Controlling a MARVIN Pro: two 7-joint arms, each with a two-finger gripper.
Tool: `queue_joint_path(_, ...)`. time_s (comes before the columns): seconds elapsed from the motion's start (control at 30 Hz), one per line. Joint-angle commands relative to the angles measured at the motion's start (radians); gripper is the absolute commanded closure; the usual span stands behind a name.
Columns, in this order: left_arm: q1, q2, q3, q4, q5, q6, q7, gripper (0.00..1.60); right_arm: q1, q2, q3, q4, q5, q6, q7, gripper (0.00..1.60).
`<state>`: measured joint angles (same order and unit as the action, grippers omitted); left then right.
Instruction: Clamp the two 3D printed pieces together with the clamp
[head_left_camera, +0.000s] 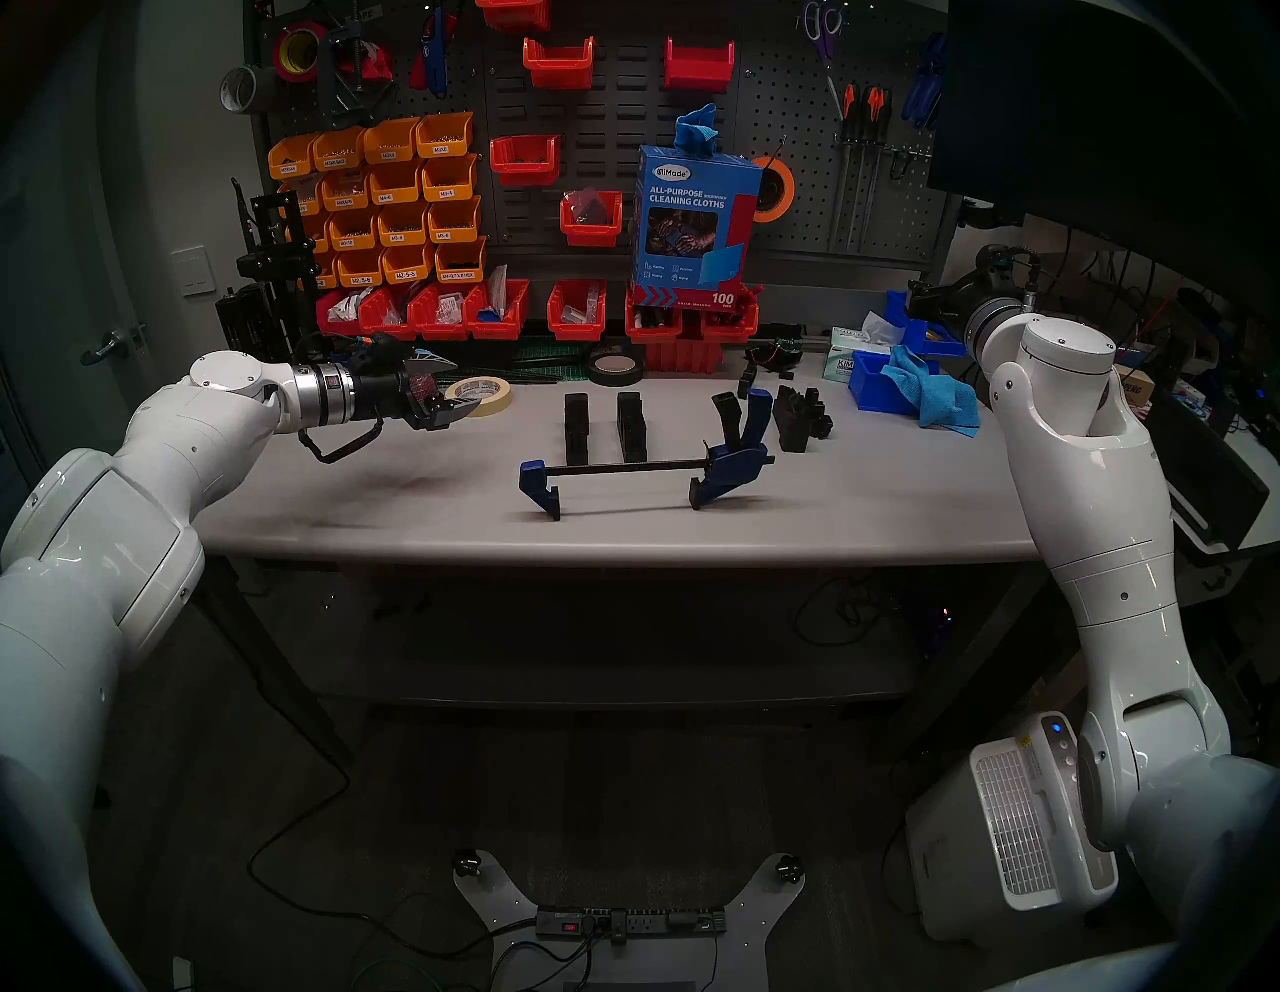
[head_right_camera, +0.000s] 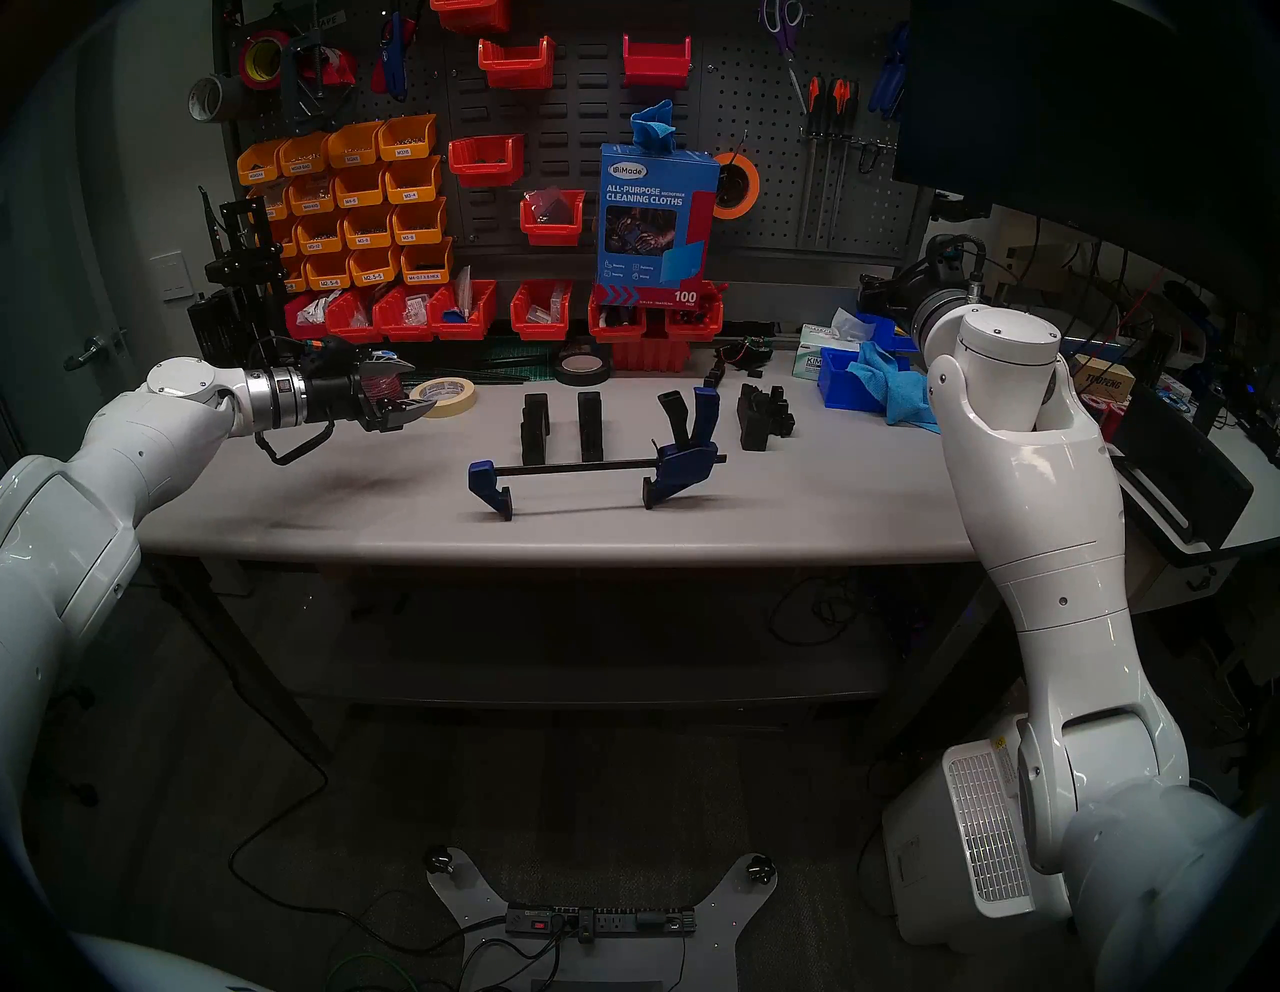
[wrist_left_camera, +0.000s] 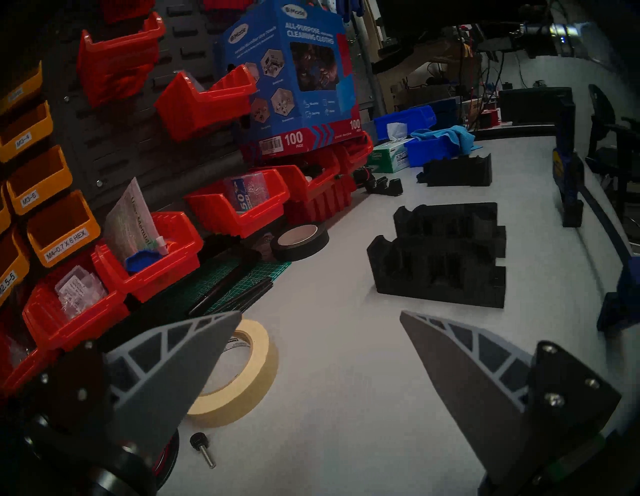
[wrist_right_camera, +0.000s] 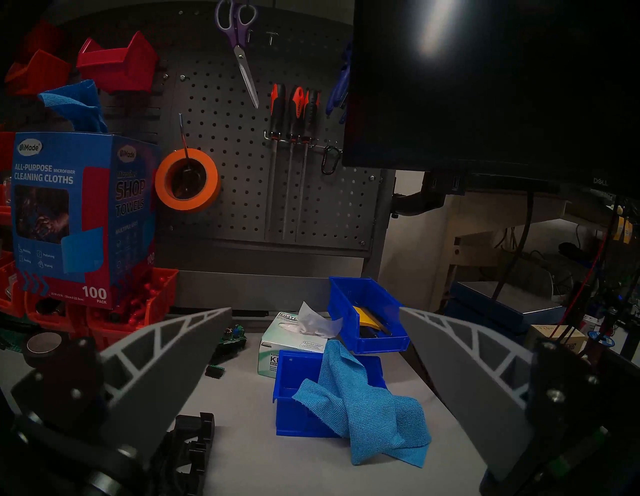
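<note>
Two black 3D printed pieces (head_left_camera: 576, 428) (head_left_camera: 632, 426) stand upright side by side, a gap between them, mid-table. In the left wrist view they are the near block (wrist_left_camera: 436, 277) and the one behind it (wrist_left_camera: 450, 223). The clamp (head_left_camera: 637, 469) rests on its two blue jaws just in front of them, its bar running left to right and its handle at the right end. My left gripper (head_left_camera: 465, 386) (wrist_left_camera: 320, 313) hovers open and empty over the table's left part, well left of the pieces. My right gripper (wrist_right_camera: 315, 308) is open and empty at the back right, above the blue bins.
A masking tape roll (head_left_camera: 485, 395) lies by the left gripper, with a small screw (wrist_left_camera: 204, 450) near it. A black tape roll (head_left_camera: 615, 367) and a bulkier black pronged part (head_left_camera: 800, 415) sit behind. Blue bins (head_left_camera: 876, 388) with a blue cloth stand at the right, red bins (head_left_camera: 575, 312) along the back.
</note>
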<state>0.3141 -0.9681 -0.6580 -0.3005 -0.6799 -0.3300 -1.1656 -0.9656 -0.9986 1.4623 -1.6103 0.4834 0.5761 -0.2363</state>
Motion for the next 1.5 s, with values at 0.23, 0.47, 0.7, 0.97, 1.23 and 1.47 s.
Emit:
queue_joint_path(0.23, -0.01, 0.067, -0.043, -0.104, -0.077, 0.052, -0.253, 0.0, 0.011, 0.006, 0.004, -0.009, -0.002, -0.008, 0.001, 0.0)
queue_joint_path(0.47, 0.046, 0.108, -0.029, -0.227, -0.1, 0.13, -0.318, 0.0, 0.011, 0.007, 0.004, -0.009, -0.002, -0.008, 0.001, 0.0)
queue_joint_path(0.7, 0.119, 0.139, -0.025, -0.335, -0.092, 0.167, -0.307, 0.0, 0.011, 0.007, 0.003, -0.009, -0.002, -0.009, 0.001, 0.0)
queue_joint_path(0.97, 0.172, 0.138, -0.024, -0.395, -0.092, 0.197, -0.258, 0.0, 0.011, 0.008, 0.003, -0.009, -0.001, -0.01, 0.001, 0.0)
queue_joint_path(1.23, 0.184, 0.104, -0.02, -0.364, -0.092, 0.202, -0.265, 0.0, 0.011, 0.007, 0.003, -0.009, -0.002, -0.01, 0.002, 0.0)
queue_joint_path(1.47, 0.186, 0.072, -0.027, -0.331, -0.096, 0.19, -0.265, 0.0, 0.011, 0.007, 0.003, -0.009, -0.002, -0.01, 0.002, 0.0)
